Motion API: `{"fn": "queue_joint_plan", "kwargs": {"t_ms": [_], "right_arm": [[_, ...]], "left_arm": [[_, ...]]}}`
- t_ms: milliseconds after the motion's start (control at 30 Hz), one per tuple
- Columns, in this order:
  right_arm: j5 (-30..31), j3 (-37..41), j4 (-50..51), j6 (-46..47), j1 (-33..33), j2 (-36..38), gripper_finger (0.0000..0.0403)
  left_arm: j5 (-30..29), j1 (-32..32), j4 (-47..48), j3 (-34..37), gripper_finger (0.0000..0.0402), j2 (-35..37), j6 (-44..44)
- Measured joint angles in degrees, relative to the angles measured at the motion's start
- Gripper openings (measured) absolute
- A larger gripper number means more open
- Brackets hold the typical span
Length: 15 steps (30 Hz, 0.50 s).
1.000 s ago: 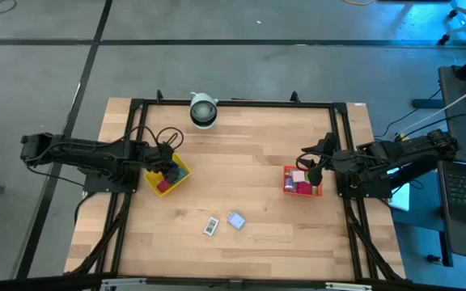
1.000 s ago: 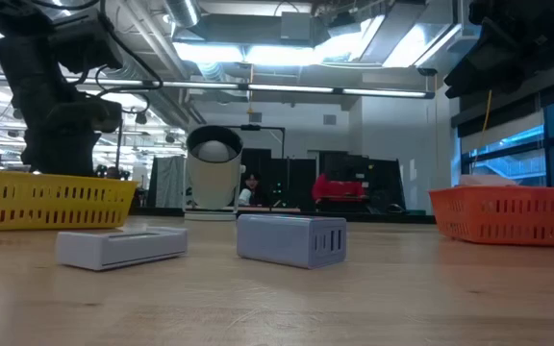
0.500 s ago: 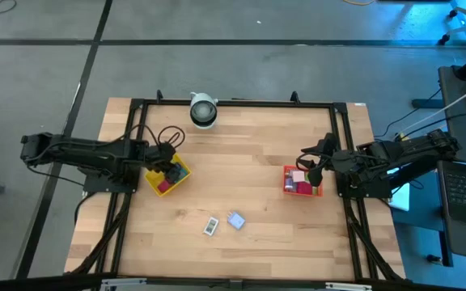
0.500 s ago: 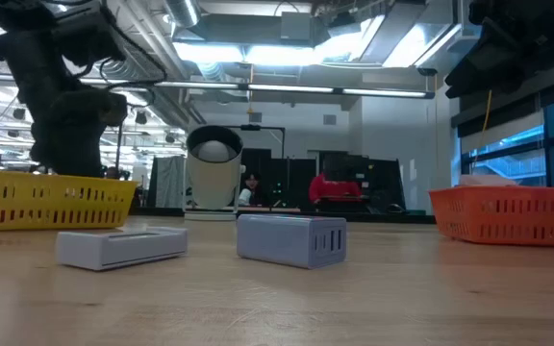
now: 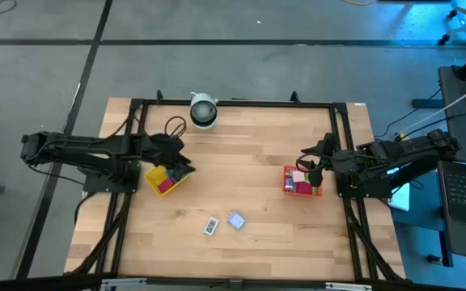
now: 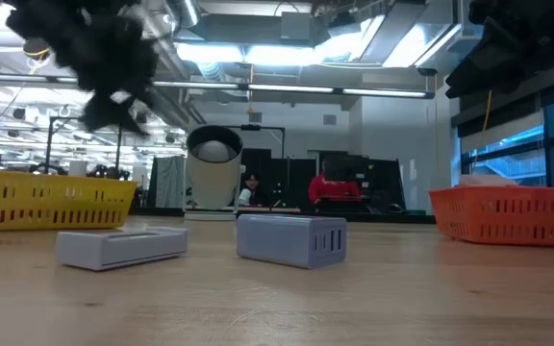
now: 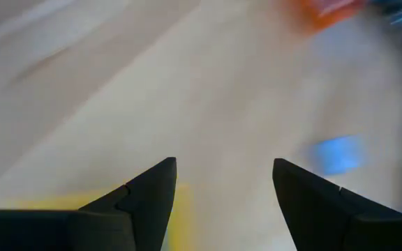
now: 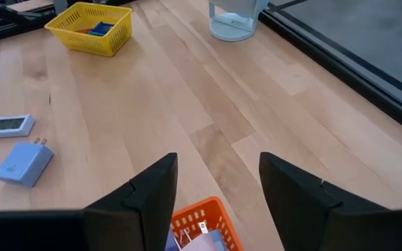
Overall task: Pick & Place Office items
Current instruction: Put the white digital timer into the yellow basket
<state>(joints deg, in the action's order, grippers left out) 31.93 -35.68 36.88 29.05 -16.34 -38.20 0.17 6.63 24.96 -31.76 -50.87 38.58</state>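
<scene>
Worktop (image 5: 257, 186) nearest you carries two loose office items side by side: a flat white rectangular piece (image 5: 210, 226) and, just beside it, a pale blue plug-in block (image 5: 236, 220). You see both again in the low view, the white piece (image 6: 121, 246) on one side and the pale blue block (image 6: 290, 238) on the other, each lying flat on the wood and apart from either tray.

Farther back on your left stands the yellow tray (image 5: 165, 179), with red and pink pieces showing inside it. Your left gripper (image 5: 178, 165) hangs above that tray's far edge, raised off it; its fingers (image 7: 145, 202) are spread apart with nothing between them.

Over on your right sits the red-orange tray (image 5: 301, 182), holding red, pink and white pieces. Your right gripper (image 5: 312, 168) hovers well above it, with the fingers (image 8: 152, 192) apart and nothing between them.

At the far edge of the worktop stands the round white-and-grey cylinder (image 5: 203, 110), well apart from both trays.
</scene>
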Motion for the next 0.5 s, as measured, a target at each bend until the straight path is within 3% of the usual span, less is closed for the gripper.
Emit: {"fn": "queue_joint_plan", "kwargs": {"t_ms": [167, 367, 500], "right_arm": [[0.43, 0.0, 0.01, 0.34, 0.0, 0.0, 0.0204], [0.17, 0.0, 0.01, 0.51, 0.0, 0.0, 0.0203], [0.13, 0.0, 0.01, 0.49, 0.0, 0.0, 0.0203]], "left_arm": [[8.53, -1.5, -19.57, -0.23, 0.0234, 0.0, 8.1], [4.97, -8.76, -23.25, -0.23, 0.0235, -2.26, 17.6], [3.31, -13.88, -37.8, -0.17, 0.0233, -6.36, 18.35]]}}
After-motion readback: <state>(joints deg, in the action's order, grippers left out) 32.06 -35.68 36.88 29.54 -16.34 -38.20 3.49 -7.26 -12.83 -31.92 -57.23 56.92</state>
